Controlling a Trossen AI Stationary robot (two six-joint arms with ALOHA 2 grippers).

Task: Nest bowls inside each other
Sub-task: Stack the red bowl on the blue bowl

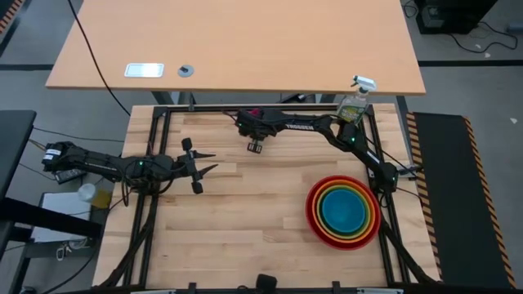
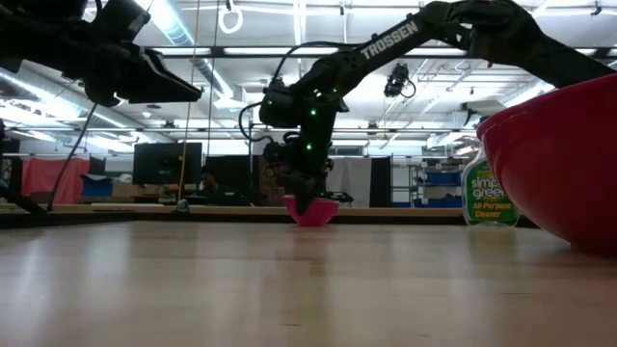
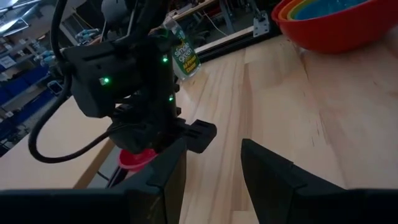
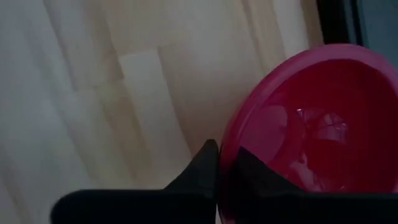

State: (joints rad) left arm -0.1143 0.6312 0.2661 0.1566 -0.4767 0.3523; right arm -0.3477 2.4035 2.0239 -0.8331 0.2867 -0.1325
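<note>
A small magenta bowl (image 4: 311, 124) sits on the table near its far edge, also seen in the low view (image 2: 313, 211) and, partly hidden under the arm, in the high view (image 1: 257, 113). My right gripper (image 4: 227, 167) reaches down onto it and is shut on its rim. A stack of bowls, red (image 1: 315, 220) outermost, then orange, lime green and blue (image 1: 343, 211), stands at the near right. My left gripper (image 1: 201, 167) hovers open over the table's left side, fingers (image 3: 273, 177) pointing toward the right arm, with nothing between them. My right gripper pinches the magenta bowl's rim (image 4: 229, 140), one finger (image 4: 202, 165) outside the wall and one (image 4: 255, 171) inside the hollow. The fingers come steeply from above, slanting down. The bowl's base rests on the table (image 2: 311, 223), its opening up.
A green spray bottle (image 1: 354, 104) with a white trigger stands at the far right corner, close to the right arm's elbow. The red bowl's wall (image 2: 559, 164) fills the low view's right side. Bare wood lies between the magenta bowl and the stack.
</note>
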